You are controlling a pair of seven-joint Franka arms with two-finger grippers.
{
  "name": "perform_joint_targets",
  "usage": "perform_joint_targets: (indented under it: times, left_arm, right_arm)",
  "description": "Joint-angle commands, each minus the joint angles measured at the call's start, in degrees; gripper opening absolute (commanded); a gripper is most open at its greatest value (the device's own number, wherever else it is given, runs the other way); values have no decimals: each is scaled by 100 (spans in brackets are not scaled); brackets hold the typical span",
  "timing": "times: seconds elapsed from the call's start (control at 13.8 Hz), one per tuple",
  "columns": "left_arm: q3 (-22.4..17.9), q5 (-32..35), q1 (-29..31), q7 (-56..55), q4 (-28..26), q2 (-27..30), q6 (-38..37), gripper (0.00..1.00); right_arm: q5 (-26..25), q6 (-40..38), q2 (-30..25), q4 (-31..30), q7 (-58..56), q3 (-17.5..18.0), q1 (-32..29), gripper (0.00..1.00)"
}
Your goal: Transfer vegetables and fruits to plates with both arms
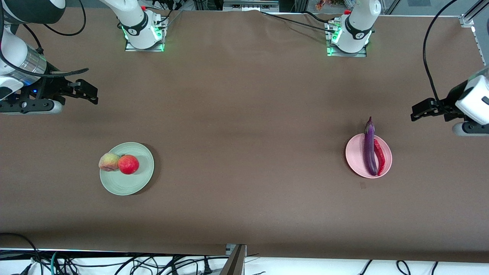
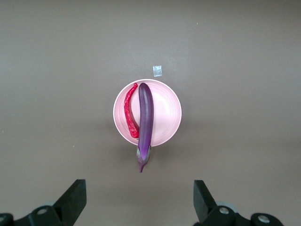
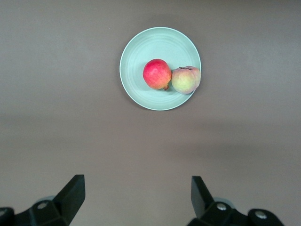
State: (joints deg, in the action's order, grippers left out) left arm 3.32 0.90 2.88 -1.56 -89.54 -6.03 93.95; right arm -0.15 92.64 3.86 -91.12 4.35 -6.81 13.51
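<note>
The purple eggplant (image 1: 369, 147) and the red chili pepper (image 1: 379, 156) lie side by side on the pink plate (image 1: 355, 154); the eggplant's stem end overhangs the rim toward the robot bases. They also show in the left wrist view: eggplant (image 2: 145, 122), chili (image 2: 130, 110), plate (image 2: 167, 113). The peach (image 1: 109, 162) and the red fruit (image 1: 128, 164) sit touching on the mint green plate (image 1: 131, 183); the right wrist view shows the peach (image 3: 186, 80), the red fruit (image 3: 156, 74) and the plate (image 3: 141, 47). My left gripper (image 1: 414, 114) (image 2: 140, 200) is open and empty, raised off to the side of the pink plate at the left arm's end. My right gripper (image 1: 91, 94) (image 3: 136, 197) is open and empty, raised at the right arm's end.
A small pale tag (image 1: 362, 185) lies on the brown table cover just nearer to the front camera than the pink plate. The two arm bases (image 1: 143, 34) (image 1: 349, 38) stand along the table's edge farthest from the front camera. Cables hang past the near edge.
</note>
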Motion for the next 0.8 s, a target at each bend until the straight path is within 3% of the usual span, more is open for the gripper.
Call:
perform_joint_targets:
  times: [0.0, 0.36, 0.73]
  left_arm:
    - [-349, -56, -340, 366, -854, 691, 291, 100]
    - [-367, -81, -473, 384, -1205, 1112, 203, 100]
    - [-279, -29, -402, 428, -1039, 928, 98, 100]
  right_arm:
    - [50, -26, 27, 103, -22, 57, -76, 100]
    - [59, -18, 27, 103, -31, 57, -76, 100]
    - [59, -18, 27, 103, -31, 57, -76, 100]
